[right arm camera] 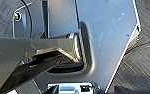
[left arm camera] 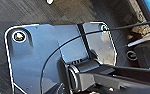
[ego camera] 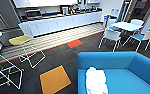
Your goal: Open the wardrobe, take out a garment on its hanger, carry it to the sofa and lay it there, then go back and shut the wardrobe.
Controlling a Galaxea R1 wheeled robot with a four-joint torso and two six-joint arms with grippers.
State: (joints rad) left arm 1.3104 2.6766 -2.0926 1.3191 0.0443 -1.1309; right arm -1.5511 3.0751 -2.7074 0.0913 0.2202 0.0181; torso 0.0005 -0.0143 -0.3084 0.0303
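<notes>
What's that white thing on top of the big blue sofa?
A crumpled thin white shirt lies on the bright blue upholstered sofa seat. Its hanger can't be made out; the cushion beneath is covered.

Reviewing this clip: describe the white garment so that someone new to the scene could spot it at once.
Start at the large bright blue upholstered sofa in the head view's lower right. On its seat cushion, near the sofa's left end, lies a crumpled thin white garment. It is the only soft, rumpled white thing there; the other white things nearby are hard-framed white chairs with teal seats farther back.

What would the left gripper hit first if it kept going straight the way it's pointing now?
Likely the robot's own plate or the cable across it. The left wrist view looks down on both, with the dark carpet floor beyond. The gripper itself can't be made out, so depth and exact line are uncertain.
</notes>
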